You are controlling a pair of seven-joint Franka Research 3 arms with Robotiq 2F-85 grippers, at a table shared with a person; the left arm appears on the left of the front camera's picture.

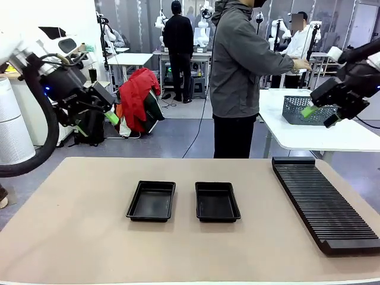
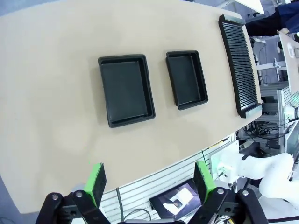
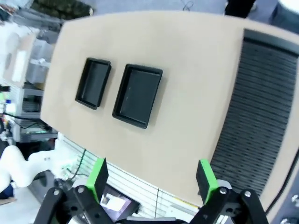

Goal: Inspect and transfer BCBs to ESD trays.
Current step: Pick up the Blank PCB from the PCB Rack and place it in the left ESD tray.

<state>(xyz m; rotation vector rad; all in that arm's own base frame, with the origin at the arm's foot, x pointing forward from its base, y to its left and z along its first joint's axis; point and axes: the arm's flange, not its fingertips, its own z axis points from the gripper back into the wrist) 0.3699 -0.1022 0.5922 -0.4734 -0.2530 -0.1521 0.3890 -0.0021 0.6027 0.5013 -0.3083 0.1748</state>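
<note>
The left ESD tray [image 1: 151,200] and the right ESD tray [image 1: 217,202] lay side by side near the middle of the table [image 1: 71,237], close together but not touching. The slotted rack [image 1: 323,205] lay on the table's right side, well apart from the right ESD tray, running from the far edge toward the near edge. A person [image 1: 237,71] stood behind the far edge. To the person's right, a second table [image 1: 344,135] carried a basket [image 1: 294,110]. The left gripper [image 1: 96,124] hung above the near left part of the table, and the right gripper [image 1: 319,116] hung high up by the rack's near end.

Front camera faces across table [image 1: 71,237]; wrist cameras, seemingly high, share 2 ESD trays [image 2: 125,91].
</note>
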